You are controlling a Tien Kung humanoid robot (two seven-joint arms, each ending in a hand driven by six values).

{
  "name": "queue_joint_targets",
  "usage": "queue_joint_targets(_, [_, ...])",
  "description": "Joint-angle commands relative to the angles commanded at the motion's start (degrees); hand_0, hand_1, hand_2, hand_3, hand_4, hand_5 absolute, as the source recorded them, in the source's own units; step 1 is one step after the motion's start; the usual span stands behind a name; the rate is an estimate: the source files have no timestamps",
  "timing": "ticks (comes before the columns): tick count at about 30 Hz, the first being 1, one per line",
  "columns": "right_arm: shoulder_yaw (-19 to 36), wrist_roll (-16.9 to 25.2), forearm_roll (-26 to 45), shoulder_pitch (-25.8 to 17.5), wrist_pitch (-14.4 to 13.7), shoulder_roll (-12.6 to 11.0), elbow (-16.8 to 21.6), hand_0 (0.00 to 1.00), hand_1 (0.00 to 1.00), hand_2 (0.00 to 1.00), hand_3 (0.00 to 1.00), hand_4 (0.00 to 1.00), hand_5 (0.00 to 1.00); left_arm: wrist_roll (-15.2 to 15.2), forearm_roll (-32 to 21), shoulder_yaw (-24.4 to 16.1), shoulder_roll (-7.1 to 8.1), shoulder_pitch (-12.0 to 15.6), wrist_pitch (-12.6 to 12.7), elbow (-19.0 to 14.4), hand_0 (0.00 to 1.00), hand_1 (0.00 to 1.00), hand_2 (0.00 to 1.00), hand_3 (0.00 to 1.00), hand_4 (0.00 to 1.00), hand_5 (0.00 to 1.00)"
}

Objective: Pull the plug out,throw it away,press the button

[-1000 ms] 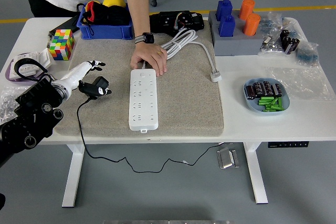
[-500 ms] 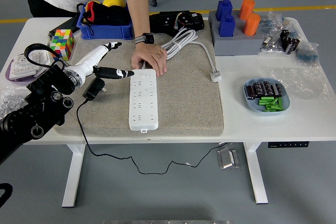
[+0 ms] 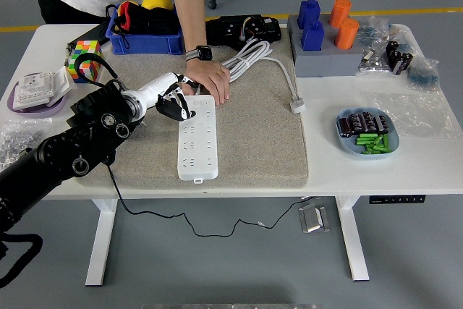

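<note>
Strip (image 3: 197, 137) lies on the mat (image 3: 253, 128), sockets bare, so we judge unplugging done; our left hand (image 3: 171, 99), fingers curled and empty, nears its button end, which a person's hand (image 3: 208, 79) steadies.

Smooth white plastic power strip (image 3: 197, 139) on rough beige cloth mat (image 3: 260, 142)

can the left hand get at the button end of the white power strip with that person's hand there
Probably yes. The left hand is already at the far end of the white plastic power strip, on its left side, while the person's hand rests on the far right corner. It looks tight, though; the button itself isn't visible.
</note>
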Motion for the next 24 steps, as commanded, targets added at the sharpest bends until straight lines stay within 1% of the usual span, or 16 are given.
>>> queue_joint_targets(2, [0.0, 0.0, 0.1, 0.0, 0.0, 0.0, 0.0, 0.767, 0.729, 0.724, 0.713, 0.883, 0.658, 1.4, -0.2, 0.7, -0.56, -0.5, -0.8, 0.8, 0.038, 0.031, 0.124, 0.802, 0.01, 0.002])
queue_joint_targets(6, [-0.1, 0.0, 0.1, 0.0, 0.0, -0.1, 0.0, 0.767, 0.729, 0.724, 0.713, 0.883, 0.658, 2.9, -1.0, 1.8, -1.47, -1.1, -1.5, 2.0, 0.038, 0.031, 0.124, 0.802, 0.01, 0.002])
queue_joint_targets(9, [-0.1, 0.0, 0.1, 0.0, 0.0, -0.1, -0.1, 0.767, 0.729, 0.724, 0.713, 0.883, 0.658, 3.3, -1.2, 1.9, -1.94, -1.1, -1.6, 2.4, 0.039, 0.031, 0.13, 0.8, 0.002, 0.002])
queue_joint_targets(18, [-0.3, 0.0, 0.2, 0.2, 0.0, -0.1, -0.1, 0.767, 0.729, 0.724, 0.713, 0.883, 0.658, 4.7, -1.5, 2.6, -2.72, -1.6, -1.9, 3.5, 0.039, 0.031, 0.134, 0.803, 0.002, 0.002])
queue_joint_targets(24, [-0.3, 0.0, 0.2, 0.2, 0.0, -0.2, -0.1, 0.767, 0.729, 0.724, 0.713, 0.883, 0.658, 4.8, -0.6, 3.0, -3.14, -1.9, -1.0, 4.7, 0.041, 0.03, 0.134, 0.803, 0.002, 0.002])
